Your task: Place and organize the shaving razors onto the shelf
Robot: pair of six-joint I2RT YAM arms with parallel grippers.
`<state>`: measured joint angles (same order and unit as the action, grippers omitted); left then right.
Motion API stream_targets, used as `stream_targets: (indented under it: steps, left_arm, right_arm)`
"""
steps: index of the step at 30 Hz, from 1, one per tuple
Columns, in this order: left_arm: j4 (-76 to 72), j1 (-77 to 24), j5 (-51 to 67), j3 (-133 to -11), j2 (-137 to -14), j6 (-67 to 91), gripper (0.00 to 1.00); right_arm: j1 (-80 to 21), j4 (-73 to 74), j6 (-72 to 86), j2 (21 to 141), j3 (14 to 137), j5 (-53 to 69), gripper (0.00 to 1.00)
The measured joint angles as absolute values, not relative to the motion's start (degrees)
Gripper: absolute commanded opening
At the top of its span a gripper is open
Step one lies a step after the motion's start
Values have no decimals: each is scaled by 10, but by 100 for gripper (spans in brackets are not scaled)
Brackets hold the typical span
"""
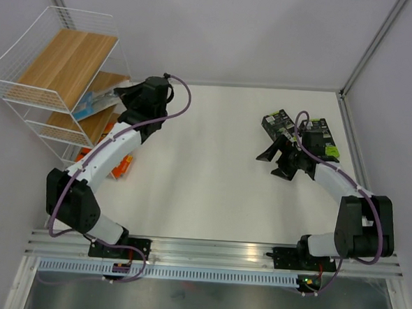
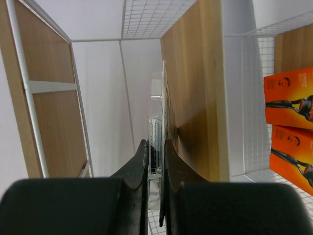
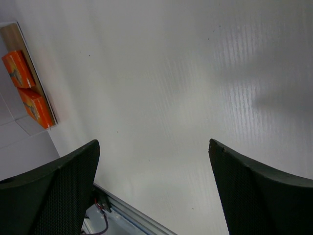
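The shelf (image 1: 65, 62) stands at the far left, a white wire rack with stepped wood boards. My left gripper (image 1: 120, 99) reaches into it and is shut on the flat white-blue pack (image 1: 90, 105), which lies over the middle board. In the left wrist view the gripper (image 2: 155, 144) pinches this pack (image 2: 155, 128) edge-on beside a wood board (image 2: 195, 98). Two orange boxes (image 2: 291, 98) (image 2: 293, 156) sit side by side on the lowest board (image 1: 121, 167). Two black boxes with lime-green tops (image 1: 278, 124) (image 1: 320, 137) lie on the table at the far right. My right gripper (image 1: 274, 164) is open and empty just in front of them.
In the right wrist view the gripper (image 3: 152, 147) hangs wide open over the bare white table (image 3: 171, 73), with the orange boxes (image 3: 27, 88) far off at the upper left. Grey walls close the back and right sides. A metal rail (image 1: 214, 249) runs along the near edge.
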<state>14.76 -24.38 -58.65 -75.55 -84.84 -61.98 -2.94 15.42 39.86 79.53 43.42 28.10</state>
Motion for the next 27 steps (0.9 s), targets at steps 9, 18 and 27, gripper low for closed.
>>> stream_targets:
  steps: [9,18,27]
  left_arm:
    - [136,-195,-666,-823,-942,-608,9]
    - [136,-182,-700,-871,-1008,-606,15]
    - [134,-161,-704,-917,-1059,-580,64]
  right_arm:
    - [-38,145,399,825,442,289,98]
    - [-39,141,399,833,443,299,98]
    - [-40,142,401,832,443,300,98]
